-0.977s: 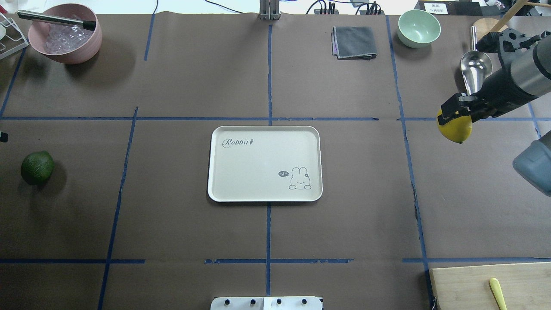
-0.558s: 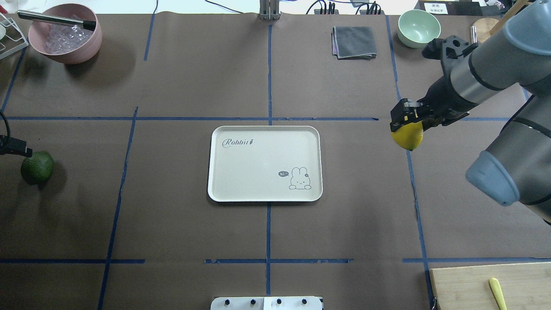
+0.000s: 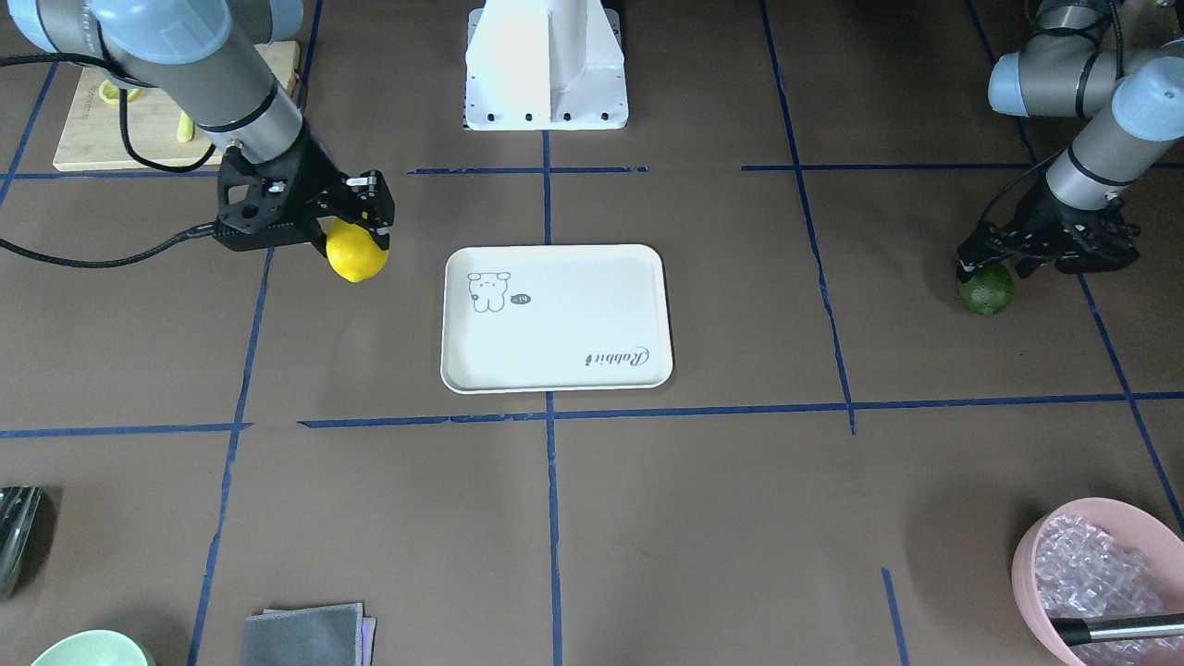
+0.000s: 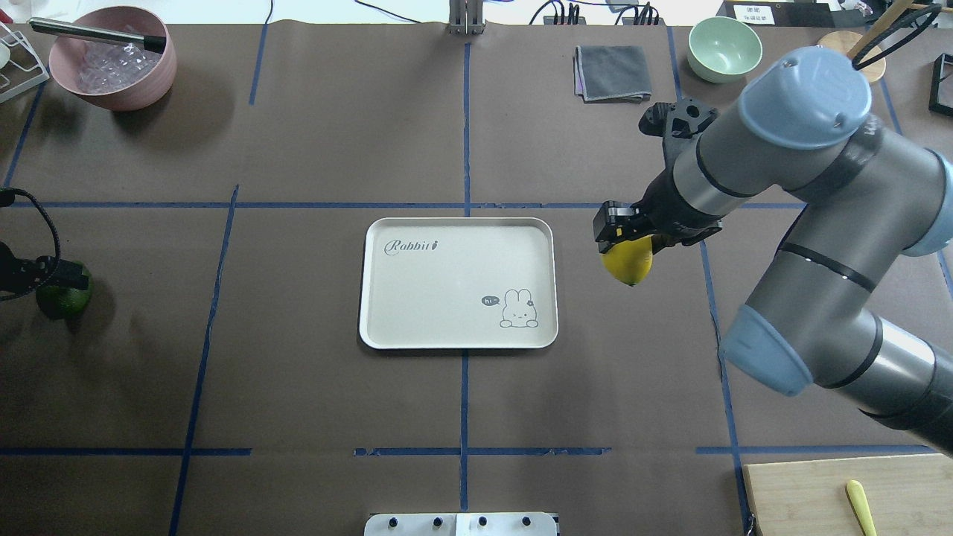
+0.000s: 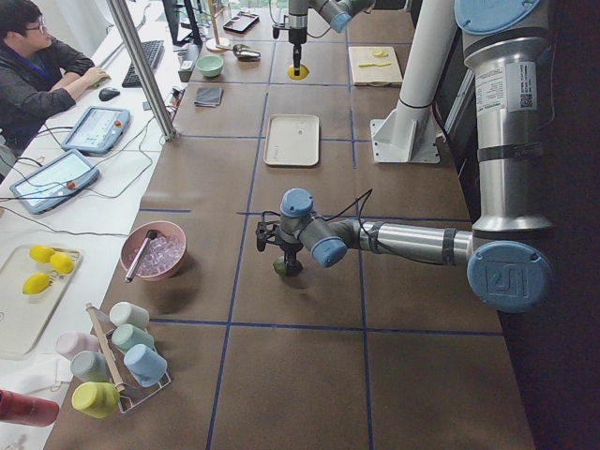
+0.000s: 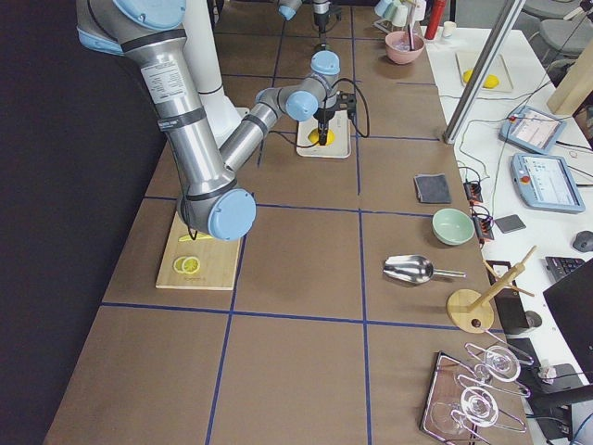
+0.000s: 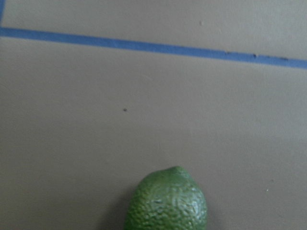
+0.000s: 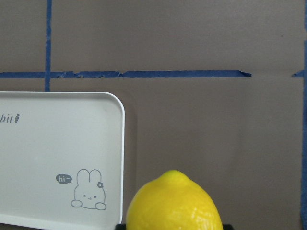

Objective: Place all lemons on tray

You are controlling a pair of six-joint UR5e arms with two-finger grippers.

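My right gripper [image 4: 624,232] is shut on the yellow lemon [image 4: 628,262] and holds it above the table, just off the tray's right edge. It also shows in the front view [image 3: 356,259] and the right wrist view [image 8: 172,203]. The cream Rabbit tray [image 4: 447,298] lies empty at the table's centre. The green lemon [image 4: 63,299] rests on the table at the far left. My left gripper [image 3: 988,264] hangs open right over it, fingers beside its top. The left wrist view shows the green lemon [image 7: 168,201] close below.
A pink bowl [image 4: 112,59] stands at the back left. A grey cloth [image 4: 612,72] and a green bowl [image 4: 724,48] are at the back right. A bamboo board [image 4: 804,495] lies at the front right. The robot base [image 3: 544,65] is in front of the tray.
My right arm carried the yellow lemon leftward, from the table's right side to just beside the tray. My left gripper came in from the left edge over the green lemon.
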